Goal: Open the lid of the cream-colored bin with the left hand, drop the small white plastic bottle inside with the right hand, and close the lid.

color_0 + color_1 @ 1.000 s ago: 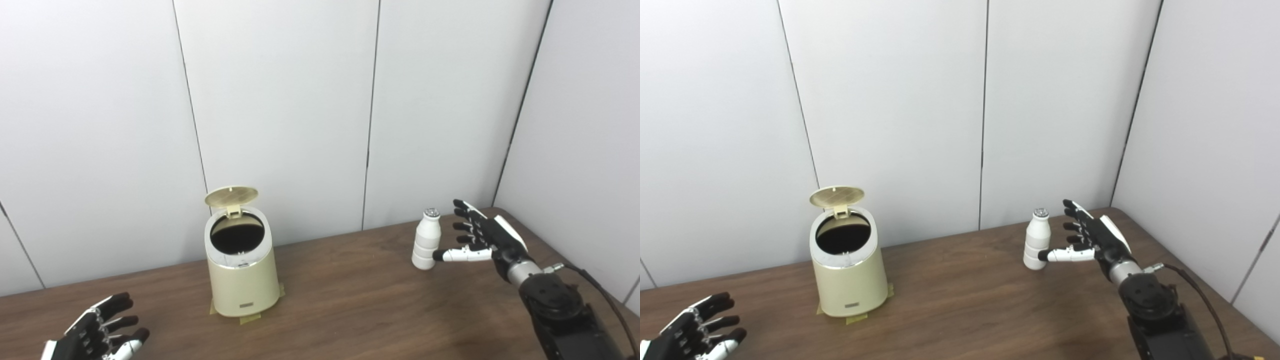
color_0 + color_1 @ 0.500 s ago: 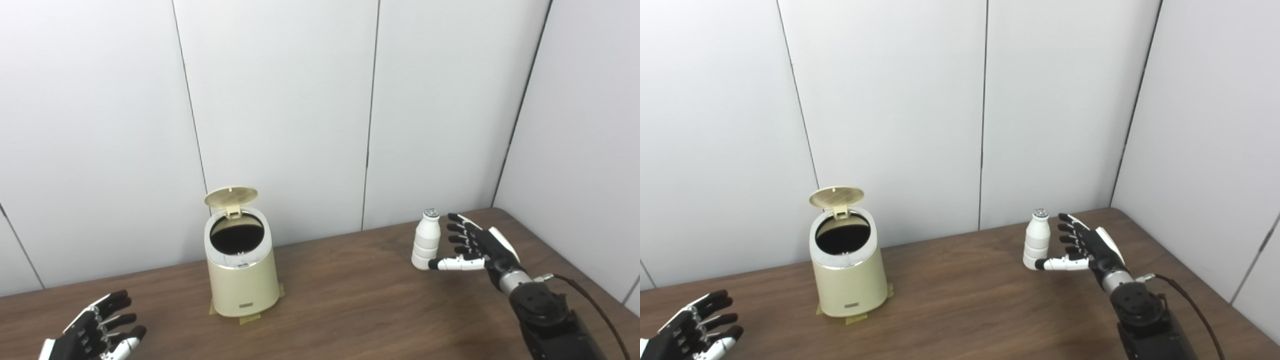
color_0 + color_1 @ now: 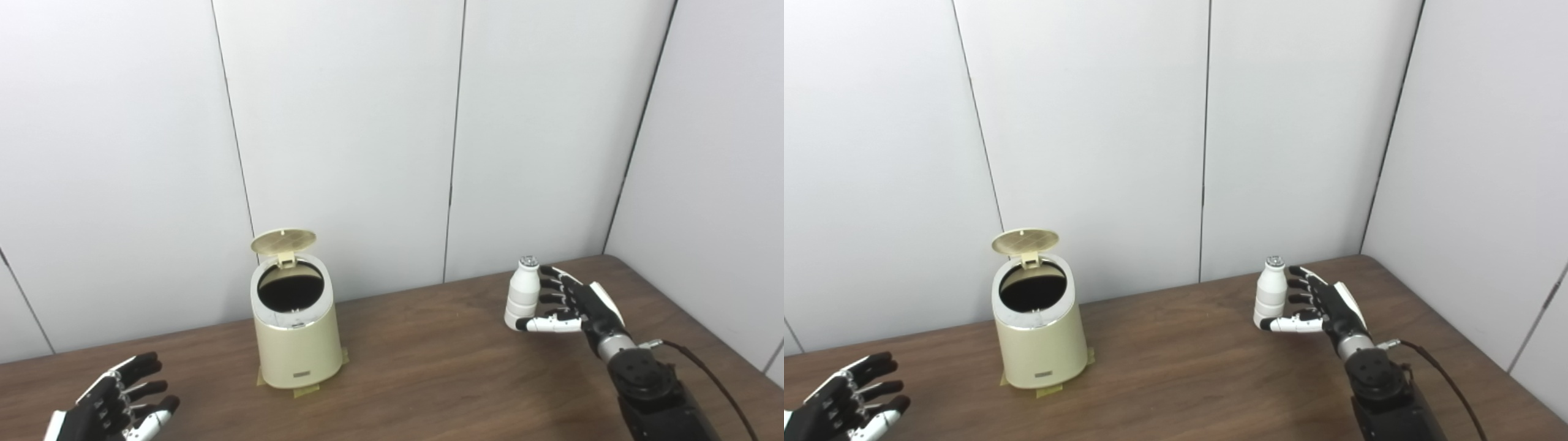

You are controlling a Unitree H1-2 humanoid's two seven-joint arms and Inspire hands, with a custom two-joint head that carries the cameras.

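Note:
The cream-colored bin stands on the brown table left of the middle, its round lid flipped up at the back and its dark inside showing. The small white plastic bottle stands upright at the right. My right hand is open right beside it, fingers spread just behind the bottle and the thumb reaching under its front; no firm hold shows. My left hand hovers partly open over the table's front left, well away from the bin.
Yellowish tape patches lie under the bin's base. White wall panels close off the back and right. A dark cable trails from my right wrist near the table's right edge.
My right hand has moved down and left, closing in on the bottle until its fingers are beside it. The bottle, the bin and my left hand have barely moved.

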